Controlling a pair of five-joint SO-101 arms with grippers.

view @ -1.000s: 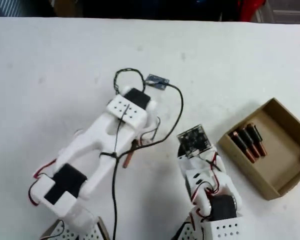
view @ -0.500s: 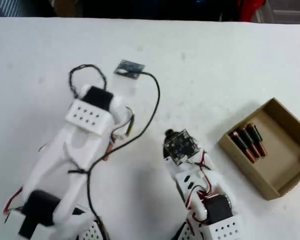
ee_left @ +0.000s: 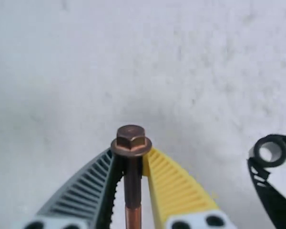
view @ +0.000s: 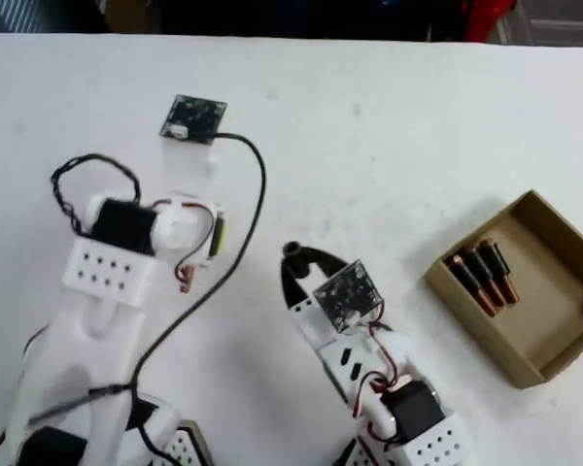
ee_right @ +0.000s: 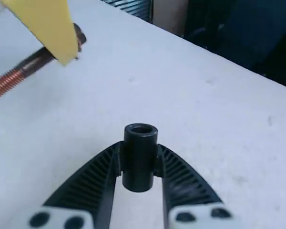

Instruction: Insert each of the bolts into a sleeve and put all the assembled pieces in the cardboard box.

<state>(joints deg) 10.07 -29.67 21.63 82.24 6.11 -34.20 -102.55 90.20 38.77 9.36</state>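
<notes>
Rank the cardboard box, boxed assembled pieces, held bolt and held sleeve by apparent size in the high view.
1. cardboard box
2. assembled pieces
3. bolt and sleeve: both small, partly hidden, too close to rank

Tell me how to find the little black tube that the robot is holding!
On the white table, start at the cardboard box on the right, then look left to the nearest arm. Its black gripper pinches a short black tube standing upright. The tubes in the box each have a copper bolt through them; this one's hole is empty.
</notes>
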